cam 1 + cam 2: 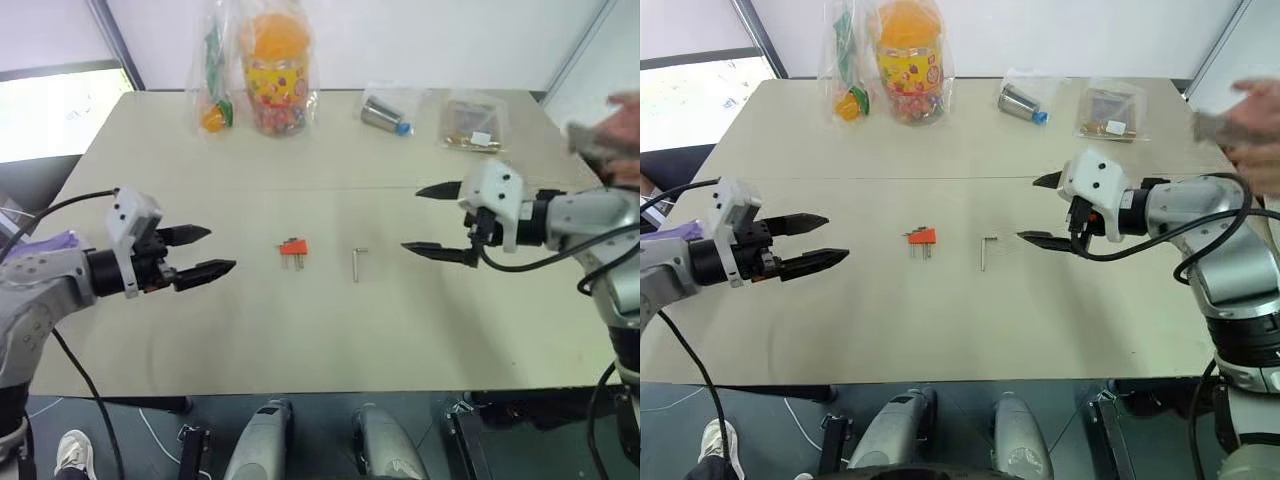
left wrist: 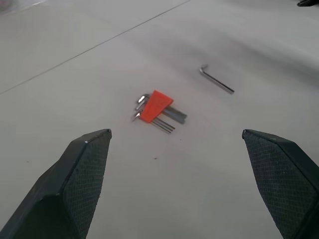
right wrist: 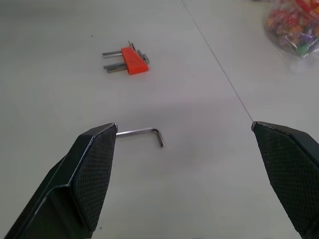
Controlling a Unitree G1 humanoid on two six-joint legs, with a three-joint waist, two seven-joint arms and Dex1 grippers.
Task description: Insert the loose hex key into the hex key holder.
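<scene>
The loose hex key (image 1: 358, 263) is seen flat on the beige table (image 1: 330, 340), just beside the red hex key holder (image 1: 293, 249). The left gripper (image 1: 208, 252) and right gripper (image 1: 430, 219) are held wide apart, empty.

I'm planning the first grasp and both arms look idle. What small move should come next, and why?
Probably lower the right gripper onto the loose hex key. Both it and the left gripper are open and empty above the table, and the key lies flat nearest the right one, apart from the hex key holder, so it must be picked up before any insertion.
</scene>
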